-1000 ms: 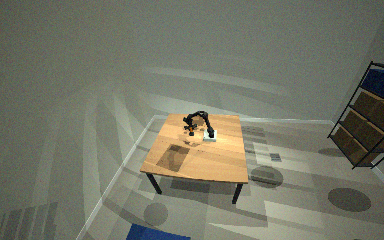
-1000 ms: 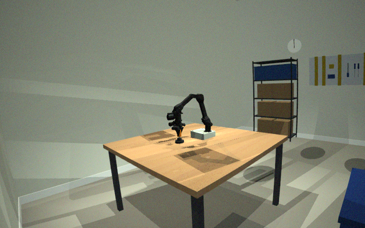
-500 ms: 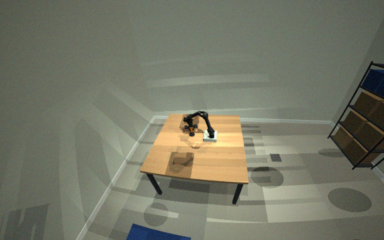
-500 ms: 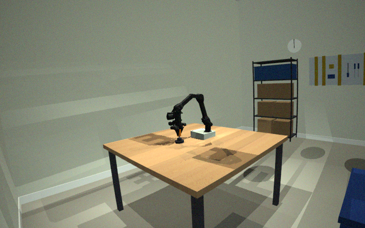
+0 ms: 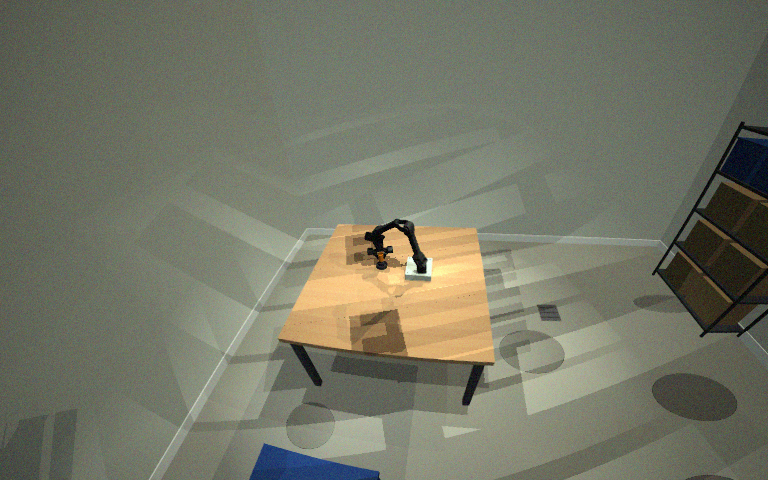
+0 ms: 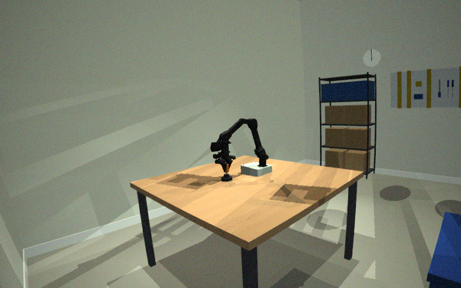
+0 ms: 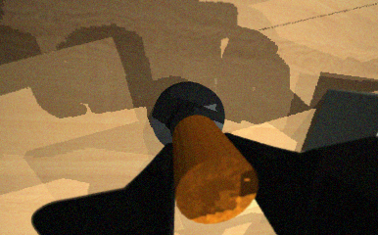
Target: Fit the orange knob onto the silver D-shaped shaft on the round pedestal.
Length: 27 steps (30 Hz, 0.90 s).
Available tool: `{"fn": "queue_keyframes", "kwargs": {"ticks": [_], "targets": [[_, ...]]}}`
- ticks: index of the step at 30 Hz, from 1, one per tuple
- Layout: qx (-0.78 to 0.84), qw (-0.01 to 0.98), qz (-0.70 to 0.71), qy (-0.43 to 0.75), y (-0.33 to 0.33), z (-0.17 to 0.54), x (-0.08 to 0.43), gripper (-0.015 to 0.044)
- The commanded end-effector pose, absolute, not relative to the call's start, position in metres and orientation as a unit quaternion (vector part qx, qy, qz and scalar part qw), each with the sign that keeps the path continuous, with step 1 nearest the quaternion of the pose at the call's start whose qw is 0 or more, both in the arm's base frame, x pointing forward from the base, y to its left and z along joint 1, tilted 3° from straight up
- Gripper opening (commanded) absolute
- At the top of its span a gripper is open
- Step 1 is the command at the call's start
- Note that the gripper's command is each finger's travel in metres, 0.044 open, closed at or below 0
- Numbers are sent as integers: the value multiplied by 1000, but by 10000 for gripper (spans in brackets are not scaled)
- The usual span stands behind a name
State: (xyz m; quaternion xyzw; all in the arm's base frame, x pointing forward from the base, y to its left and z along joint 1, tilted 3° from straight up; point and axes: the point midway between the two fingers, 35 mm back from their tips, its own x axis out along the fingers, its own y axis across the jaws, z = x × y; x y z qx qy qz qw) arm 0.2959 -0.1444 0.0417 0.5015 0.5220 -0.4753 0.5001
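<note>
Gripper (image 5: 381,256) (image 6: 227,168) (image 7: 212,162) clamped on orange knob (image 5: 381,258) (image 6: 227,167) (image 7: 208,157), which sits above the dark round pedestal (image 5: 381,265) (image 6: 226,177) (image 7: 188,98) on the wooden table (image 5: 436,315) (image 6: 233,210) (image 7: 20,166). Shaft fit underneath: can't tell.

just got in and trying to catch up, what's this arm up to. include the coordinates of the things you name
The arm's gripper (image 5: 381,256) (image 6: 227,167) (image 7: 214,162) is shut on an orange knob (image 5: 381,257) (image 6: 227,167) (image 7: 211,166), held above the round black pedestal (image 5: 381,266) (image 6: 226,177) (image 7: 188,98) on the wooden table (image 5: 436,315) (image 6: 240,213) (image 7: 78,132). It looks set to fit the knob onto the pedestal's shaft. The knob isn't down on the pedestal, and whether the flat sides line up can't be seen.
</note>
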Motion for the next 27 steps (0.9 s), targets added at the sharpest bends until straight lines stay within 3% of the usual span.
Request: {"fn": "queue_keyframes", "kwargs": {"ticks": [1, 21, 27], "targets": [[502, 500, -479, 519, -146, 41, 296, 0], [502, 500, -479, 519, -144, 45, 296, 0], [542, 456, -521, 477, -145, 45, 297, 0]]}}
